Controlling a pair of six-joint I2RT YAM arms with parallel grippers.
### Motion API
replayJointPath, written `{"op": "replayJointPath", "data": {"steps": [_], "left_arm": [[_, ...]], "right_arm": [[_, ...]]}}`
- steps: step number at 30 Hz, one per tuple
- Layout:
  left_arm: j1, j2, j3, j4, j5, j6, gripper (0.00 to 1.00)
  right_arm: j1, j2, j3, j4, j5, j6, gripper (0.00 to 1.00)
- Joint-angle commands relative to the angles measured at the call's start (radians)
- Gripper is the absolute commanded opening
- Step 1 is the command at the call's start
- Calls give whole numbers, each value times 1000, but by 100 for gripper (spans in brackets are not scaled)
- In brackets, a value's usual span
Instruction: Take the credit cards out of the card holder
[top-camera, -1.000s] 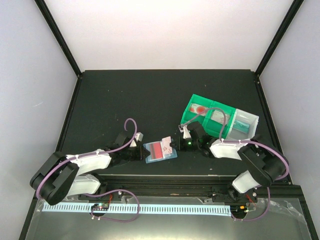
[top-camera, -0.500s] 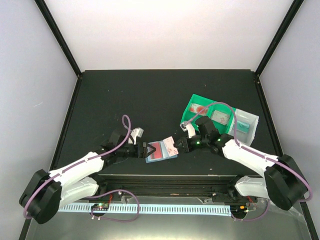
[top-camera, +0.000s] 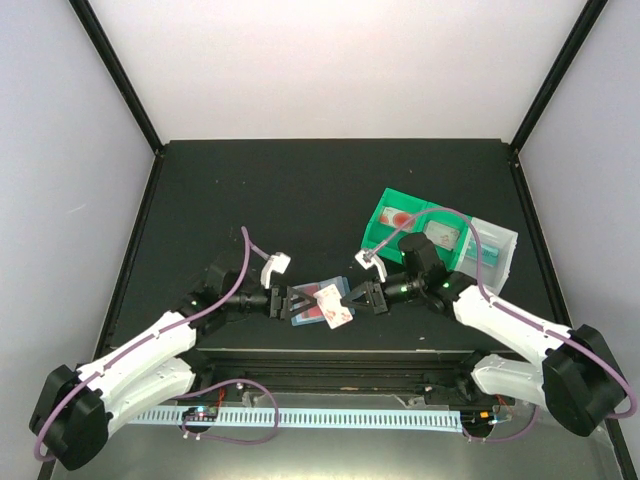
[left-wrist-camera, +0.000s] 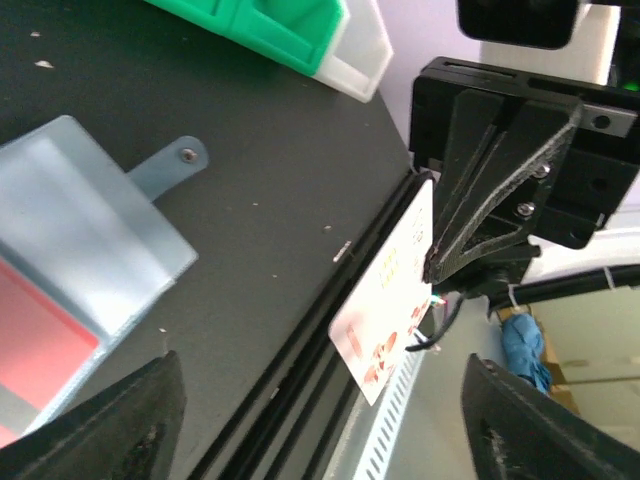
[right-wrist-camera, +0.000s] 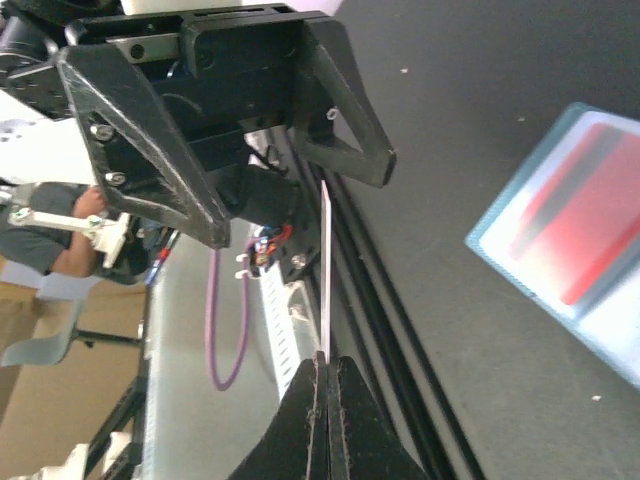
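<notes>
Right gripper (right-wrist-camera: 325, 372) is clamped shut on the whitish-pink card (left-wrist-camera: 388, 300), pinching the middle of one long edge so the rest stands clear. From its own wrist the card shows as a thin sliver, edge-on. It hangs free of the table, above the right half of the card holder (top-camera: 303, 308), and none of it is in a pocket. That edge-grip looks deliberate, because it leaves most of the card exposed for whatever comes next.

Left gripper (top-camera: 291, 301) comes in from nine o'clock with its fingers (left-wrist-camera: 135, 420) spread wide and holding nothing. They hover above the holder's near end and face the right gripper head-on. My read is that it's either set to pin the sleeve down or lined up to receive the card; I can't tell which.

The holder lies flat on the table (top-camera: 260, 200), low and central, towards six o'clock, with its tab sticking out. A red card (left-wrist-camera: 35, 345) sits tucked in its pocket, so the job isn't finished.

Up at two o'clock stand the green bin (top-camera: 388, 238) and the clear bin (top-camera: 505, 262), probably where the free card is headed. Risk now: a thin card held by one edge can swivel in the pinch.
</notes>
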Motion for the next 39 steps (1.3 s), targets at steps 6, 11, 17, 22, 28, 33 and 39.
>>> {"op": "replayJointPath", "data": {"steps": [6, 11, 17, 22, 28, 33, 39], "left_arm": [[2, -18, -21, 158, 120, -37, 53], [2, 13, -43, 240, 150, -77, 40], [1, 49, -35, 259, 153, -83, 20], [1, 52, -50, 301, 144, -107, 2], [2, 54, -69, 341, 129, -137, 2], [1, 38, -92, 371, 71, -195, 2], [2, 41, -116, 476, -22, -332, 2]], "right_arm": [[-2, -34, -39, 136, -123, 69, 1], [-2, -33, -52, 175, -139, 97, 1], [3, -3, -55, 186, -136, 100, 1], [6, 15, -51, 182, -137, 90, 1], [6, -22, -45, 149, 0, 105, 8], [6, -80, -114, 308, 115, 299, 33], [8, -82, -301, 681, 276, 653, 50]]}}
